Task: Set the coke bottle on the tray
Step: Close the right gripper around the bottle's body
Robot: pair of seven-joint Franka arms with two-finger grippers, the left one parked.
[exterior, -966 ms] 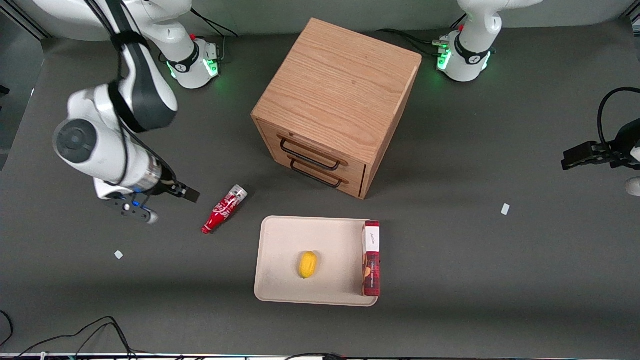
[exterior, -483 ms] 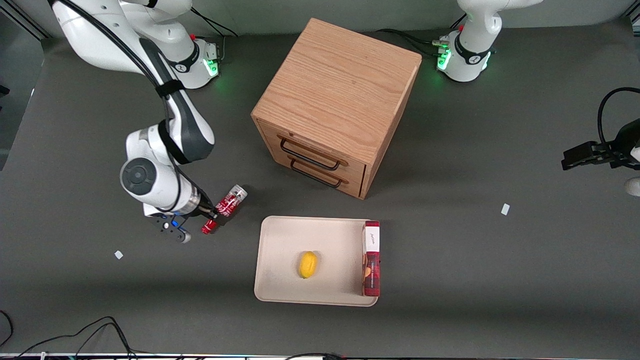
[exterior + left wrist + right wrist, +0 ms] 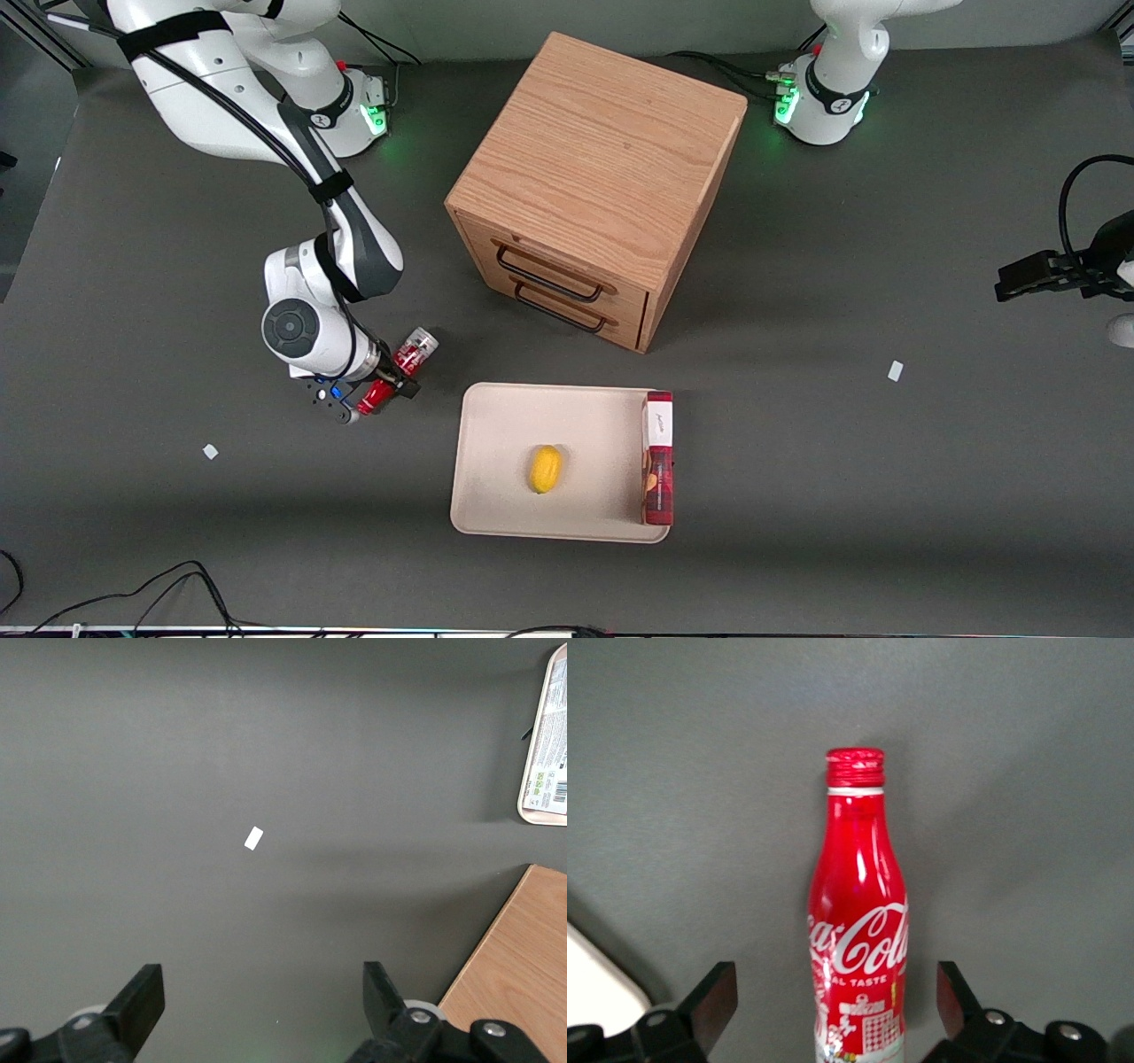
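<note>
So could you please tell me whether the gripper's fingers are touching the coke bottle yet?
Apart. The right wrist view shows bare table between each of the fingers and the coke bottle; the open gripper is still above it.

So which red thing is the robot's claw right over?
The coke bottle, lying on the table with the open gripper above it. The red-and-white box sits on the tray.

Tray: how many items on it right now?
2 on the tray: a yellow lemon-like fruit near its middle and a red-and-white box along the edge toward the parked arm. The coke bottle lies on the table, tool open above it.
</note>
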